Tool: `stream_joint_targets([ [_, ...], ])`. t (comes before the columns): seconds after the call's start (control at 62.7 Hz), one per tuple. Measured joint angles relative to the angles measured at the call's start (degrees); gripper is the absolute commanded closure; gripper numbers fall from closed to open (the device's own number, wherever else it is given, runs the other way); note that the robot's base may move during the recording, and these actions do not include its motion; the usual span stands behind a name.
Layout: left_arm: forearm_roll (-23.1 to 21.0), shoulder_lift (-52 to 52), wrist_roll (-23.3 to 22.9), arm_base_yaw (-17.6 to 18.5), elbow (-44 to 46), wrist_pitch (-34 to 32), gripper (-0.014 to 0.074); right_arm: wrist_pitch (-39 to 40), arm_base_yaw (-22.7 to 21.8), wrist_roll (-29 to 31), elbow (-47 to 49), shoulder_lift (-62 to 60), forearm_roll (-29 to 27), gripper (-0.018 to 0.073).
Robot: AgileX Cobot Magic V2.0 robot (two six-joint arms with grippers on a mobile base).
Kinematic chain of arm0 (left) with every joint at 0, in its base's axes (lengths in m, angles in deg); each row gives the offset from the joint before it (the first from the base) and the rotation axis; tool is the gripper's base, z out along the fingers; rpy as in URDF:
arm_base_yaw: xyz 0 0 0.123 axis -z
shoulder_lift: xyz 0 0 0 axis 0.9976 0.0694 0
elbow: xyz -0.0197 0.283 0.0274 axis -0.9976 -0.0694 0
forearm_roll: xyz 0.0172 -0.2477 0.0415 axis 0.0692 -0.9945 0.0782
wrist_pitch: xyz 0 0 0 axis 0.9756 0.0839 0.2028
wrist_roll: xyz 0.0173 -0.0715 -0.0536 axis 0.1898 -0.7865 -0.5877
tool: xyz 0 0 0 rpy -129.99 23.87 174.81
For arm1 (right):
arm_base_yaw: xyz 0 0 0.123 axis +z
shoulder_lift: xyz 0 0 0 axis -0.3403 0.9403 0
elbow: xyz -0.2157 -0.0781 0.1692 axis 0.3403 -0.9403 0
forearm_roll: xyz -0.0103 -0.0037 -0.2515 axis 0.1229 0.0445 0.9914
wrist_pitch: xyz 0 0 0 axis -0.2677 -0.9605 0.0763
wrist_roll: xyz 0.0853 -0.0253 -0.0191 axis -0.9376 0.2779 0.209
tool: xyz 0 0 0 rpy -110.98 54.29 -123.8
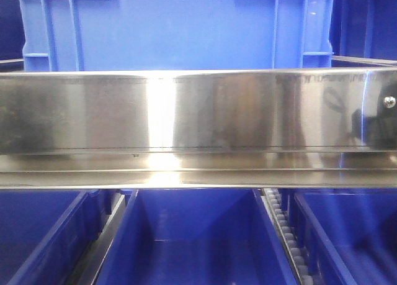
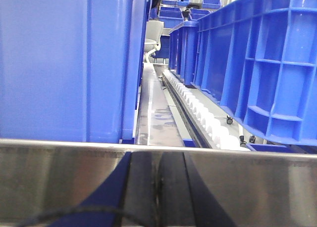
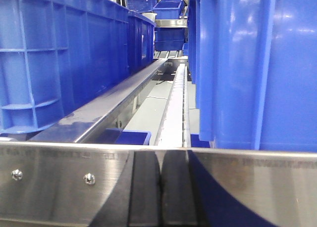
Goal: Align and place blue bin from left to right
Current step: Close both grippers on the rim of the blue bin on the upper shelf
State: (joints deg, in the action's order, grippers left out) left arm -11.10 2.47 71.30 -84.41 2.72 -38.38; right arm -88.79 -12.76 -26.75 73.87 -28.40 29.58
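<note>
**Front view.** The blue bin [image 1: 177, 27] stands at 12 o'clock behind the steel rail [image 1: 186, 117]. The lower bins [image 1: 192, 235] sit at 6 o'clock.

**Left wrist view.** A ribbed wall at 3 o'clock is judged to be the blue bin's side, beside the roller track [image 2: 198, 113]. A smooth neighbouring bin [image 2: 59, 64] fills 9 o'clock. The left pincer shows at 6 o'clock, its dark fingers closed together.

**Right wrist view.** The ribbed wall lies at 9 o'clock. The right pincer is likewise seen closed at 6 o'clock.

**Handling.** The bin is judged to be stiff moulded plastic, bulky and slick-walled. Its load is unknown. Take hold at the ribbed rim on both sides, one arm per side.
</note>
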Motion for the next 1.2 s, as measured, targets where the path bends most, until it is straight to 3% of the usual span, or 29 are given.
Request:
stream_joint_targets([
  [0.67,0.0,0.0,0.0,0.0,0.0,0.0,0.0606,0.0,0.0,0.0,0.0,0.0,0.0,0.0638],
  [1.197,-0.64,0.0,0.0,0.0,0.36,-3.78,0.0606,5.91,0.0,0.0,0.0,0.0,-0.44,0.0638],
])
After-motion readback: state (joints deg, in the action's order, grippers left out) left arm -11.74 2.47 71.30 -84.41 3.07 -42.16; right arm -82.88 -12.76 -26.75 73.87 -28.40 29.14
